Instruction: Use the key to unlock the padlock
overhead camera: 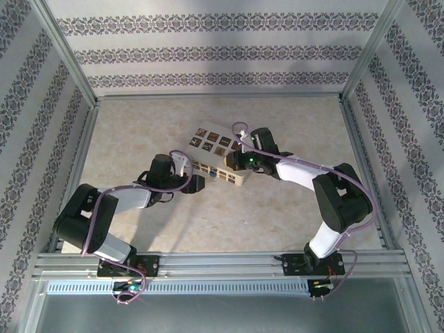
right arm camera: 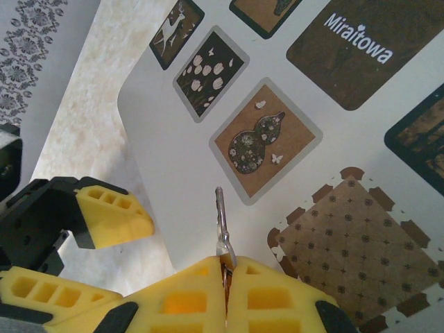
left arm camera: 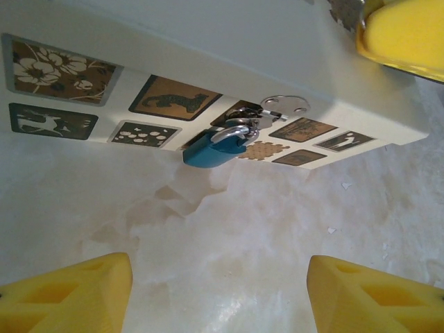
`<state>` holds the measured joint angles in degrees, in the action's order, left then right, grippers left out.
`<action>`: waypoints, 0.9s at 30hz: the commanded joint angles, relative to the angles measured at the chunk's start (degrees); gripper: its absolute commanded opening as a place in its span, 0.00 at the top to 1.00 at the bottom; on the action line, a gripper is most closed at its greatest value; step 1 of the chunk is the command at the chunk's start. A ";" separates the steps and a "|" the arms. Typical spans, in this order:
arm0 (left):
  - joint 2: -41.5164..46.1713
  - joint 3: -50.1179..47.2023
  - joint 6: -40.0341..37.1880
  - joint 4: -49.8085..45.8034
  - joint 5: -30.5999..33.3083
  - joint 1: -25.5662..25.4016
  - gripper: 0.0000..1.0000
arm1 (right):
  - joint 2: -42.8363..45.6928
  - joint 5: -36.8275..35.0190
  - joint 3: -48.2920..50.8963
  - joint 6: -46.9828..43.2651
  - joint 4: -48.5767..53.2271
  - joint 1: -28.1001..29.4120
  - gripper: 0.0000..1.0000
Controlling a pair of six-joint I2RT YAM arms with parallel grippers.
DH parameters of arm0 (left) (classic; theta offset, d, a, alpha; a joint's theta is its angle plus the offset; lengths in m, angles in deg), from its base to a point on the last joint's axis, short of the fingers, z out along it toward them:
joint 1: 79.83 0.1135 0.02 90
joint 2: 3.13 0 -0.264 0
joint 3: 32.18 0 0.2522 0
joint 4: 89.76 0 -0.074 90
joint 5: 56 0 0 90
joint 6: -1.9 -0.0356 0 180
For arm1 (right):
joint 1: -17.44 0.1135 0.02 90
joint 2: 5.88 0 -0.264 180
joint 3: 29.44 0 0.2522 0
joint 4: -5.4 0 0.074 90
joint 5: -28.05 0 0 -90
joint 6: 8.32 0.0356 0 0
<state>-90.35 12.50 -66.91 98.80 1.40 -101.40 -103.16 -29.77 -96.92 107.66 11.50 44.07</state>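
Two wrist views | left jaws wide, padlock [left arm camera: 208, 151] seen | right jaws pinching key [right arm camera: 221, 222]

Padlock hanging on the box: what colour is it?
The padlock is blue with a silver loop, clearest in the left wrist view.

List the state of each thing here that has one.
box: closed, hasp locked.
padlock: shut, shackle through the hasp, no key in it.
key: gripped by the right gripper, blade free, over the box.
left gripper: open, empty, facing the padlock.
right gripper: shut on the key.
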 commanded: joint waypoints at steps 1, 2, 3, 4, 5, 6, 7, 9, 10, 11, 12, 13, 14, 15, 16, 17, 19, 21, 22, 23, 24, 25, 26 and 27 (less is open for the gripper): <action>-2.37 1.81 -1.45 6.11 -0.88 -0.95 0.34 | -0.67 -0.57 1.73 1.31 2.91 0.96 1.00; -3.11 2.02 -1.78 6.81 -0.93 -1.09 0.34 | -0.72 -0.46 1.68 1.27 2.91 0.96 1.00; -3.92 2.21 -2.35 7.72 -0.77 -1.24 0.35 | -0.72 -0.37 1.68 1.34 2.91 0.96 1.00; -4.67 2.43 -2.79 8.48 -0.55 -1.38 0.35 | -0.72 -0.45 1.68 1.36 2.91 0.96 1.00; -5.19 2.68 -3.11 8.97 -0.40 -1.46 0.35 | -0.68 -0.46 1.69 1.36 2.91 0.96 1.00; -5.86 2.88 -3.36 9.48 -0.22 -1.62 0.35 | -0.59 -0.46 1.69 1.36 2.91 0.96 1.00; -6.48 3.13 -3.36 10.03 -0.18 -1.72 0.35 | -0.50 -0.46 1.68 1.36 2.91 0.96 1.00; -7.54 3.43 -3.27 11.08 -0.29 -1.99 0.35 | -0.37 -0.62 1.68 1.37 3.00 0.96 1.00; -7.97 3.60 -3.34 11.45 -0.20 -2.21 0.35 | -0.28 -0.71 1.69 1.36 3.02 0.96 1.00; -8.41 3.83 -3.46 11.51 -0.18 -2.47 0.35 | -0.23 -0.72 1.68 1.36 3.00 0.96 1.00; -8.85 4.06 -3.80 11.51 -0.05 -2.70 0.35 | -0.20 -0.72 1.68 1.36 3.09 0.95 1.00; -9.25 4.44 -4.03 11.44 0.07 -3.00 0.35 | -0.26 -0.81 1.69 1.38 3.09 0.92 1.00; -9.65 4.65 -4.22 11.47 0.16 -3.23 0.34 | -0.28 -0.81 1.60 1.31 3.14 0.88 1.00; -10.04 4.95 -4.31 11.46 0.24 -3.45 0.34 | -0.35 -0.81 1.53 1.31 3.18 0.88 1.00; -10.53 5.24 -4.39 11.50 0.19 -3.64 0.34 | -0.37 -0.81 1.51 1.35 3.18 0.88 1.00; -10.85 5.46 -4.45 11.43 0.25 -3.80 0.33 | -0.37 -0.81 1.51 1.36 3.22 0.88 1.00; -11.54 6.01 -4.67 11.34 0.52 -4.18 0.33 | -0.29 -0.80 1.59 1.36 3.27 0.88 1.00; -12.12 6.43 -4.67 11.29 0.67 -4.45 0.33 | -0.20 -0.88 1.60 1.27 3.27 0.88 1.00; -12.40 6.68 -4.68 11.37 0.56 -4.61 0.33 | -0.15 -0.90 1.59 1.28 3.27 0.90 1.00; -12.68 6.86 -4.67 11.36 0.61 -4.63 0.33 | -0.15 -0.90 1.62 1.27 3.27 0.90 1.00; -12.97 7.04 -4.67 11.36 0.63 -4.72 0.33 | -0.11 -0.90 1.59 1.27 3.33 0.93 1.00; -13.25 7.22 -4.68 11.43 0.69 -4.84 0.34 | -0.11 -0.90 1.59 1.31 3.33 0.96 1.00; -13.54 7.39 -4.75 11.43 0.72 -4.89 0.33 | -0.11 -0.90 1.59 1.35 3.35 0.96 1.00; -13.86 7.57 -4.75 11.56 0.95 -4.97 0.34 | -0.03 -0.90 1.59 1.36 3.35 0.96 1.00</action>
<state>-103.22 18.66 -70.14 108.09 1.66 -105.53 -103.16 -29.77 -96.92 108.53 11.39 44.22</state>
